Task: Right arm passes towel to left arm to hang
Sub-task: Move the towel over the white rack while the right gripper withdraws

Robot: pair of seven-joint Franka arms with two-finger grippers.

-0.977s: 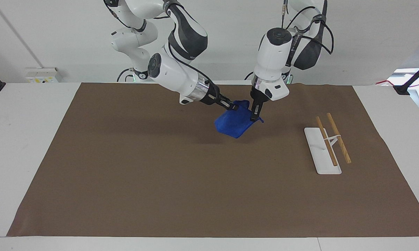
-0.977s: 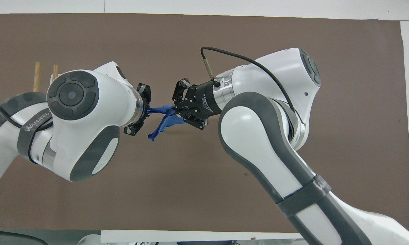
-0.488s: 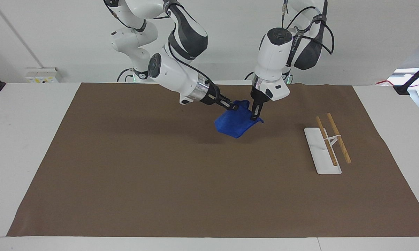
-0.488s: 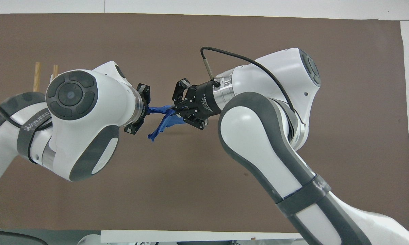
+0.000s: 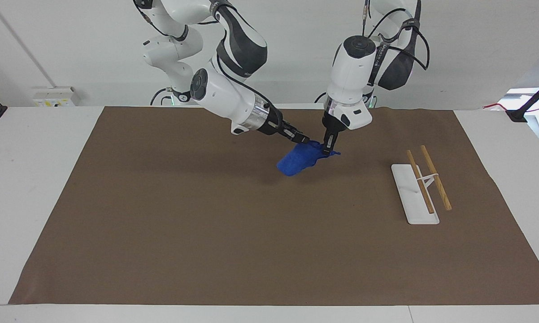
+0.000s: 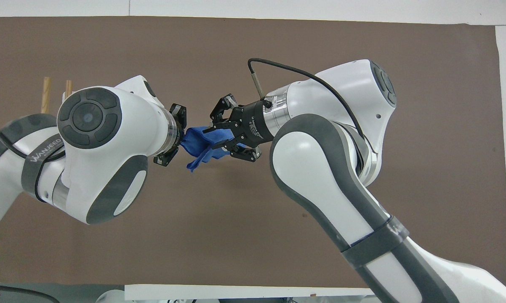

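The blue towel [image 5: 296, 160] hangs in the air over the brown mat, bunched and sagging. My left gripper [image 5: 327, 152] points down and is shut on the towel's upper corner at the left arm's side. In the overhead view the left gripper [image 6: 180, 141] is mostly hidden under its own wrist, with the towel [image 6: 198, 145] spilling out beside it. My right gripper [image 5: 303, 140] reaches in slanting from the right arm's side. Its fingers stand apart around the towel's other edge, and the right gripper [image 6: 209, 139] no longer pinches the cloth.
A white rack base [image 5: 408, 197] with two raised wooden rods [image 5: 435, 177] stands on the mat toward the left arm's end of the table. Only the rod tips [image 6: 46, 94] show in the overhead view. The brown mat [image 5: 162, 215] covers most of the table.
My right gripper's fingers have spread apart and let go of the towel. The towel's corner there has dropped, and the cloth now hangs bunched from the left gripper.
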